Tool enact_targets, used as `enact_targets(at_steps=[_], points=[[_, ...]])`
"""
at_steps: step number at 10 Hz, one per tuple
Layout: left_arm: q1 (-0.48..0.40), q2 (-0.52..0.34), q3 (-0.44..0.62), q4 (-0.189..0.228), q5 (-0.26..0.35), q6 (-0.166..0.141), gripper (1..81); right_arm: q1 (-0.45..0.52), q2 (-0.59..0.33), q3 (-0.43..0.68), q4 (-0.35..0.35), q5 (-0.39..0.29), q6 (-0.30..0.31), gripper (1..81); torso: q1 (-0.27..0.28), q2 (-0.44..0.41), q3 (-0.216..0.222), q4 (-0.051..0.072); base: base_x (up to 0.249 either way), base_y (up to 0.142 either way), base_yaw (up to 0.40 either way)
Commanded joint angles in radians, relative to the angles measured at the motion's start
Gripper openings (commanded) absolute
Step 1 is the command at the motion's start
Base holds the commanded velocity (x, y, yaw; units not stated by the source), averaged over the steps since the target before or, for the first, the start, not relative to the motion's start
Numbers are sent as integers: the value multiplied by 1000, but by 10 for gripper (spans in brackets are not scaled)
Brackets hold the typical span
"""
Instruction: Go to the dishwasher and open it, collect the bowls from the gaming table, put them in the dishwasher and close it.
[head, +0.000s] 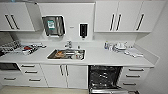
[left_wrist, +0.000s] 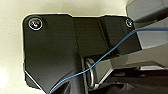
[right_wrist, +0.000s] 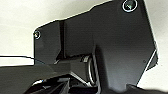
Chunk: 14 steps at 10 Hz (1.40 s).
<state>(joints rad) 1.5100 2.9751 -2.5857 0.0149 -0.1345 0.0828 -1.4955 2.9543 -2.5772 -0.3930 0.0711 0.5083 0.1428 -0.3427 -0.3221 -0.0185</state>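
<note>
The dishwasher (head: 105, 78) stands open under the white counter, right of the sink, its dark inside and wire racks showing. Its door (head: 107, 91) lies folded down at the bottom edge of the head view. The bowls and the gaming table are out of view. Both wrist views show the robot's own dark plate against a pale surface.
A white counter (head: 100, 58) runs across with a steel sink (head: 66, 54) in the middle. A dish rack (head: 23, 48) stands at the left, dishes and bottles (head: 120, 46) at the right. White drawers (head: 133, 76) flank the dishwasher, wall cabinets (head: 122, 16) hang above, and a wall (head: 160, 62) closes the right side.
</note>
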Motion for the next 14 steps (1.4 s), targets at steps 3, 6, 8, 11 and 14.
enact_targets(at_steps=[3,6,8,11,14], points=[[-32,3,4,-3,53,9,811,40,-2,3,-17,-43,-4,811,-40,61,0,0,0,0,0],[-32,3,4,-3,53,9,811,39,-4,3,-18,-43,-4,811,-54,81,33,0,0,0,0],[-32,3,4,-4,53,9,811,36,-4,3,-17,-42,-4,811,-54,78,68,0,0,0,0],[-32,4,4,-3,52,9,811,37,-5,3,-15,-42,-4,811,-120,178,50,0,0,0,0],[-32,6,4,-3,53,9,811,37,-5,3,-17,-42,-4,811,-143,245,58,0,0,0,0]])
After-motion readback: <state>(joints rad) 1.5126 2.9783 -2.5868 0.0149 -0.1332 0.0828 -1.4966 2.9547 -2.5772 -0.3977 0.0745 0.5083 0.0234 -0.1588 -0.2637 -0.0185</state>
